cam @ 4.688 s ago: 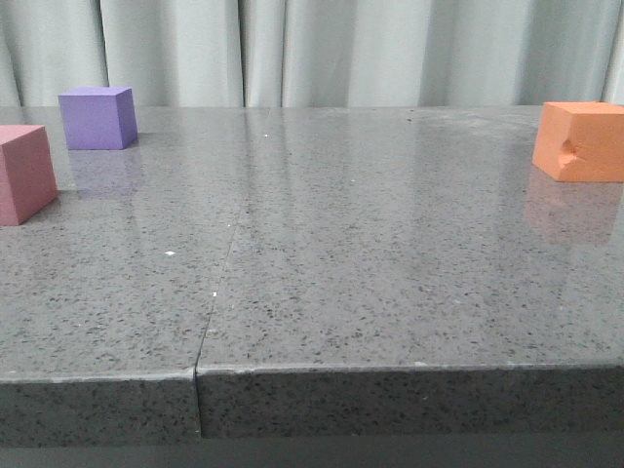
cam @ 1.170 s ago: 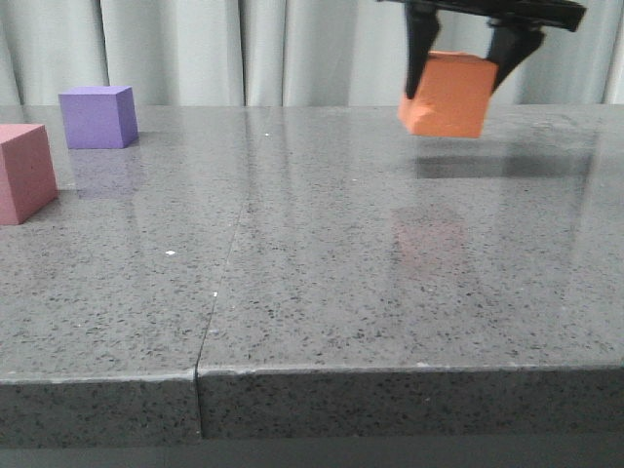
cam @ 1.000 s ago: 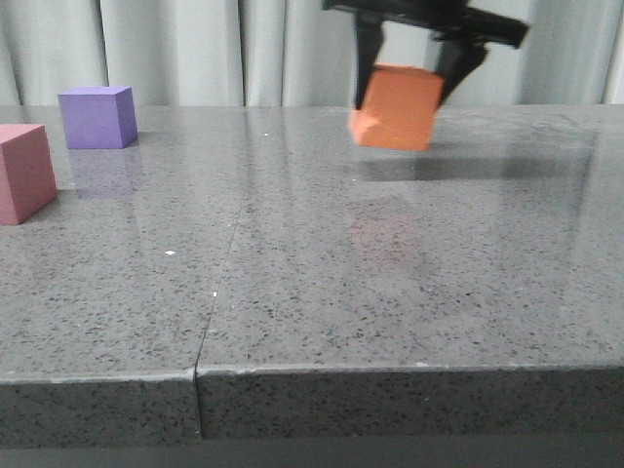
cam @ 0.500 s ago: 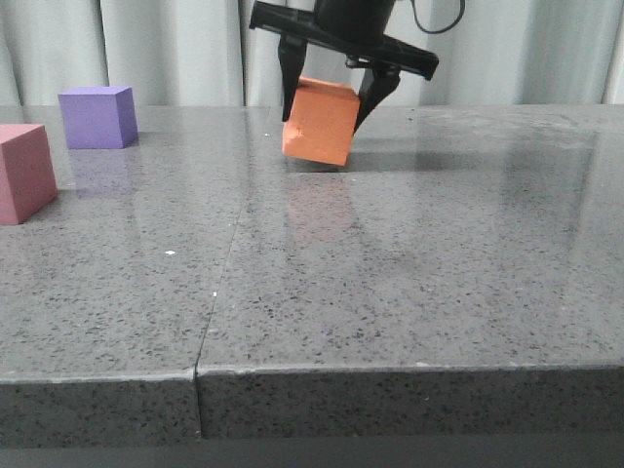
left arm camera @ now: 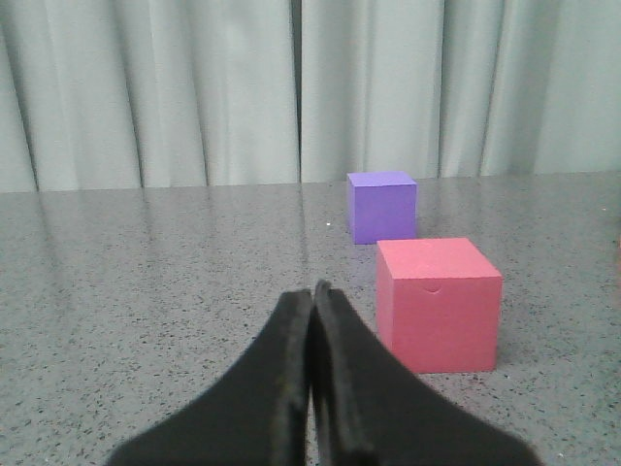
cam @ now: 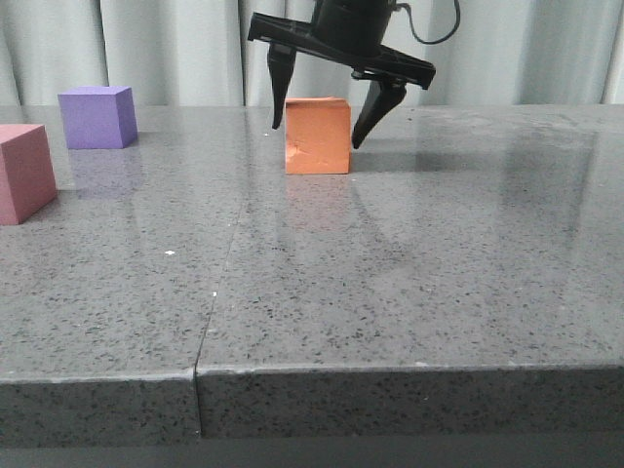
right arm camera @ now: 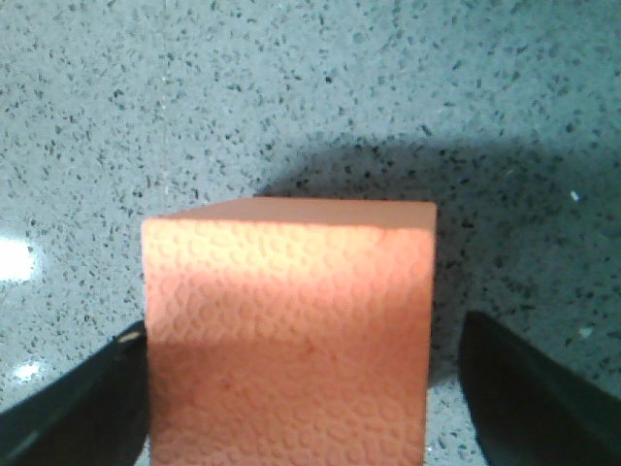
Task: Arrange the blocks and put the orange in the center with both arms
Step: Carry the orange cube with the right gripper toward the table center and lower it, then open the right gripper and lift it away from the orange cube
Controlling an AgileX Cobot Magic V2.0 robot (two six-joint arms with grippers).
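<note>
The orange cube (cam: 318, 136) rests flat on the grey table (cam: 390, 273) near its middle, toward the back. My right gripper (cam: 320, 122) is open above it, one finger on each side, both clear of the cube. In the right wrist view the orange cube (right arm camera: 289, 330) sits between the spread fingers (right arm camera: 529, 398). The purple cube (cam: 97, 117) stands at the far left back, and the pink cube (cam: 24, 173) sits at the left edge. My left gripper (left arm camera: 312, 293) is shut and empty, low over the table, beside the pink cube (left arm camera: 439, 303), with the purple cube (left arm camera: 381, 205) beyond it.
Pale curtains (cam: 175, 49) hang behind the table. A seam (cam: 219, 283) runs across the tabletop from the front edge toward the back. The table's front edge (cam: 390, 369) is close to the camera.
My right gripper carried the orange cube from the right to the middle, set it down flat and opened off it. The pink and purple cubes have not moved.
</note>
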